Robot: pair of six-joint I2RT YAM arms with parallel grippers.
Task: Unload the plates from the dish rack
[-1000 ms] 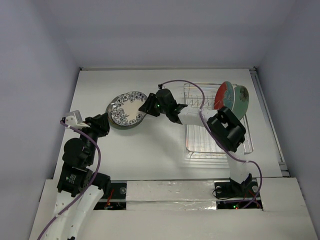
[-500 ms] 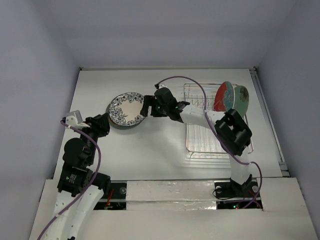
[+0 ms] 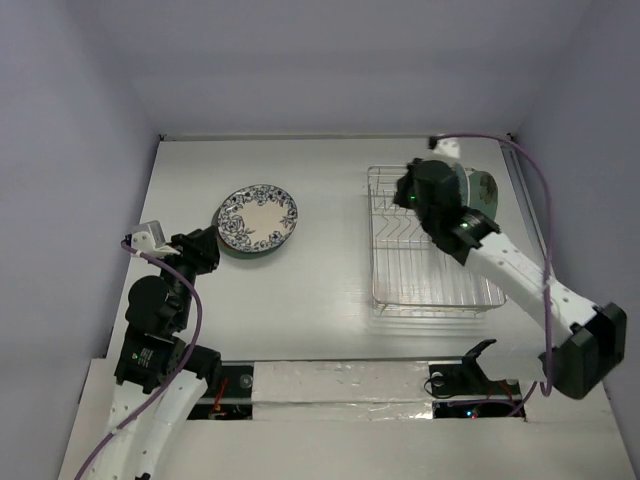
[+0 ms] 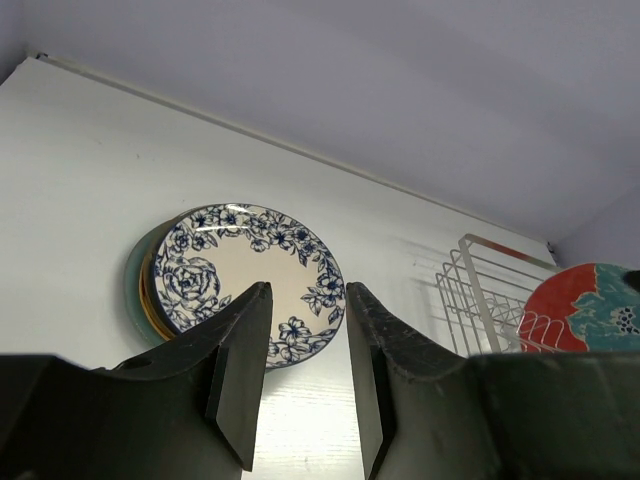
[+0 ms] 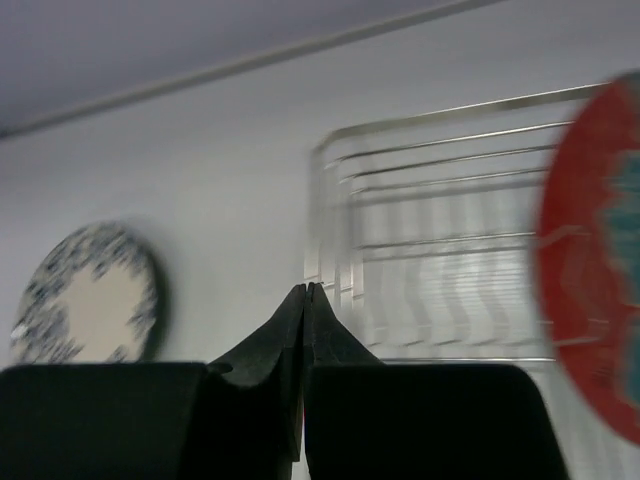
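Note:
A blue-patterned white plate (image 3: 258, 220) lies flat on top of a small stack of plates on the table's left half; teal and tan rims (image 4: 140, 290) peek out under it. The silver wire dish rack (image 3: 430, 270) stands at the right. A plate with a red rim (image 3: 484, 196) stands upright at the rack's far end, partly hidden by my right wrist. My right gripper (image 3: 407, 196) hovers over the rack's far part, shut and empty (image 5: 306, 290). My left gripper (image 3: 205, 246) rests near the stack, its fingers slightly open with nothing between them (image 4: 308, 292).
The white table (image 3: 320, 290) is walled at the back and both sides. A metal rail (image 3: 532, 240) runs along its right edge beside the rack. The right wrist view is blurred by motion.
My right gripper let go of the blue-patterned plate onto the stack, swung right to above the rack and shut. The left arm has not moved.

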